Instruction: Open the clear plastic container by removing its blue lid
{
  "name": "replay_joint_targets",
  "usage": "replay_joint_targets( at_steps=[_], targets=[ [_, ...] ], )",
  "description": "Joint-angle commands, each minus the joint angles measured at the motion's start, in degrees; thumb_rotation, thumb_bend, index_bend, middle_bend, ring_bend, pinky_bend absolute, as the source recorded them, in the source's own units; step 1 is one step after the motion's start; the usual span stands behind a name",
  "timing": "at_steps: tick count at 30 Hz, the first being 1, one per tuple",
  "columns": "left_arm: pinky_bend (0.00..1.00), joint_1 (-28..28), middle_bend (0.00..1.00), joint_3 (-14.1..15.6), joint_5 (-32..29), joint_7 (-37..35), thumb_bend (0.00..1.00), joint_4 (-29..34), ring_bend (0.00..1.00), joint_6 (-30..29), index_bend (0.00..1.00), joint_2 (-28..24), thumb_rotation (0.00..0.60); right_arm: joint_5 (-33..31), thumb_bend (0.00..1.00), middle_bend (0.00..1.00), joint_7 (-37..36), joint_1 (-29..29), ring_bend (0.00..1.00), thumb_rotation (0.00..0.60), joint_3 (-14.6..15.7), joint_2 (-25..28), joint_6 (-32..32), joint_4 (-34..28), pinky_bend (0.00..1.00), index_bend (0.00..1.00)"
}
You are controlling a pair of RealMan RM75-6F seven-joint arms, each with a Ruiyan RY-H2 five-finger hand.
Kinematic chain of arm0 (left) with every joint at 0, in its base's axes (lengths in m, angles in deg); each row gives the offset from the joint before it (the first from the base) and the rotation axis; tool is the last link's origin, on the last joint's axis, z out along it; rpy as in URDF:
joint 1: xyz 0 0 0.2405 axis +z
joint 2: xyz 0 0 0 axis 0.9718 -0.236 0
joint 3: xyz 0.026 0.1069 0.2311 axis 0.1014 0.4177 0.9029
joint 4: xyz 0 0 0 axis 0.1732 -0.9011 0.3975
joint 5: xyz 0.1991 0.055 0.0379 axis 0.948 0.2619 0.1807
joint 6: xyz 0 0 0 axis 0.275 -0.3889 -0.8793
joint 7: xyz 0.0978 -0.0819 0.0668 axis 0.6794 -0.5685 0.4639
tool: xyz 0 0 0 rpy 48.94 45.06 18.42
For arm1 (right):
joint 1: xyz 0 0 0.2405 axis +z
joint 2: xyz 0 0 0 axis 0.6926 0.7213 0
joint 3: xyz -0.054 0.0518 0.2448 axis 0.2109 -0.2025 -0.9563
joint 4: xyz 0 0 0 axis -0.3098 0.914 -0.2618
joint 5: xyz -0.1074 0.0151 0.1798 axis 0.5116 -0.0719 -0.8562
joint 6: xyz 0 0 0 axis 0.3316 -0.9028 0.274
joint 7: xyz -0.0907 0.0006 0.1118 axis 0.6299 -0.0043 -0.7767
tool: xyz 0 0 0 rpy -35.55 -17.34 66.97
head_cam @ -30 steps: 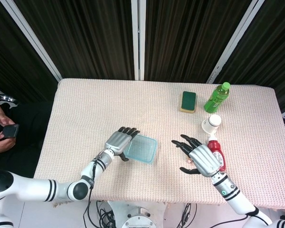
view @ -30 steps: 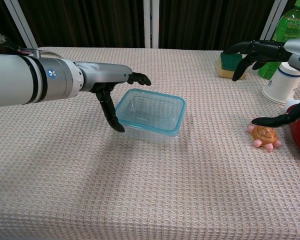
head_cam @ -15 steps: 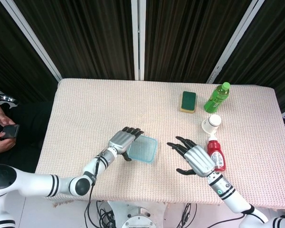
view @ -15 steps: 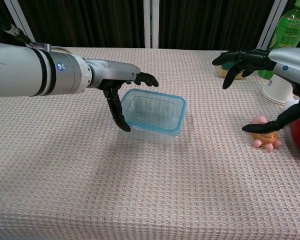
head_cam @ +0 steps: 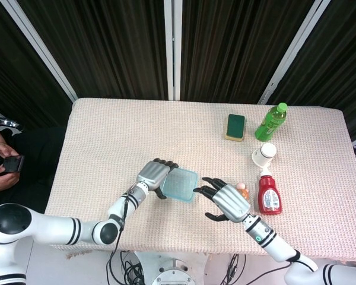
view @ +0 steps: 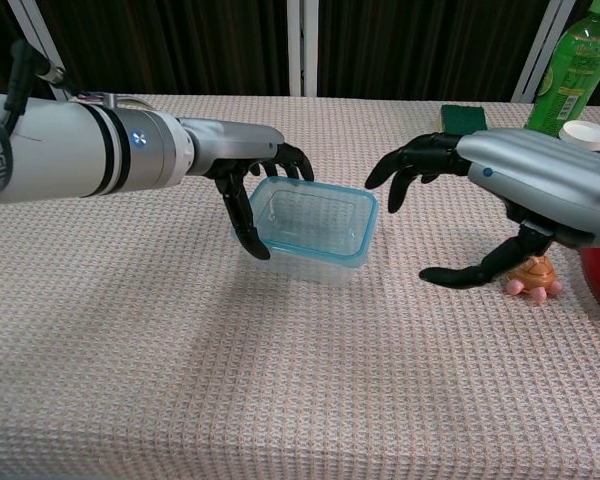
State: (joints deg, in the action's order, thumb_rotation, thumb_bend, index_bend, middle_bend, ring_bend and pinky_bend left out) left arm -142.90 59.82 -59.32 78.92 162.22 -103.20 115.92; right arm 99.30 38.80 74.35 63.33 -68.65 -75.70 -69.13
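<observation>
The clear plastic container [head_cam: 179,184] [view: 315,228] with its blue lid [view: 358,222] on sits near the table's front middle. My left hand [head_cam: 154,175] [view: 242,165] holds its left end. The fingers [view: 292,160] curl over the far rim and the thumb presses the near left corner. My right hand [head_cam: 225,199] [view: 510,180] hovers just right of the container with nothing in it. Its spread fingertips [view: 400,168] are close to the right edge and apart from it.
A small turtle toy [view: 533,275] [head_cam: 242,190] lies under my right hand. A red ketchup bottle [head_cam: 269,194], a white cup [head_cam: 264,153], a green bottle [head_cam: 271,122] and a green sponge [head_cam: 235,126] stand at the right. A seated person [head_cam: 3,169] is at the left edge.
My right hand has swept left from the ketchup bottle to just beside the container. My left hand has closed in on the container's left end, and the container has shifted and turned slightly.
</observation>
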Motion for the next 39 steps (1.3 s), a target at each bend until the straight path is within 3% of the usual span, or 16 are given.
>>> replay_joint_targets(
  at_steps=[1, 11, 15, 20, 39],
  targets=[
    [0.15, -0.2, 0.29, 0.3, -0.1, 0.2, 0.00, 0.3, 0.19, -0.5, 0.24, 0.1, 0.600, 0.1, 0.17, 0.33, 0.8, 1.5, 0.14, 0.600, -1.5, -4.2, 0.4, 3.6, 0.27, 0.27],
    [0.15, -0.5, 0.30, 0.8, -0.8, 0.7, 0.00, 1.1, 0.19, -2.0, 0.24, -0.1, 0.600, 0.9, 0.17, 0.34, 2.8, 4.0, 0.14, 0.600, -2.5, -12.2, 0.1, 13.5, 0.27, 0.33],
    [0.15, -0.5, 0.30, 1.0, -1.0, 0.7, 0.00, 1.2, 0.19, -2.2, 0.24, -0.2, 0.600, 1.4, 0.09, 0.34, 2.9, 4.2, 0.14, 0.600, -2.5, -14.8, -1.5, 16.9, 0.27, 0.34],
    [0.15, -0.6, 0.30, 1.0, -1.4, 0.6, 0.00, 1.3, 0.19, -2.1, 0.24, -0.4, 0.600, 1.7, 0.08, 0.35, 2.9, 4.7, 0.14, 0.600, -2.4, -17.1, -2.4, 20.2, 0.27, 0.36],
    [0.15, -0.8, 0.30, 1.5, -1.8, 0.6, 0.00, 0.8, 0.19, -2.3, 0.24, 0.1, 0.600, 0.6, 0.12, 0.37, 1.4, 6.2, 0.15, 0.600, -2.9, -19.8, -3.7, 23.9, 0.27, 0.40]
  ],
)
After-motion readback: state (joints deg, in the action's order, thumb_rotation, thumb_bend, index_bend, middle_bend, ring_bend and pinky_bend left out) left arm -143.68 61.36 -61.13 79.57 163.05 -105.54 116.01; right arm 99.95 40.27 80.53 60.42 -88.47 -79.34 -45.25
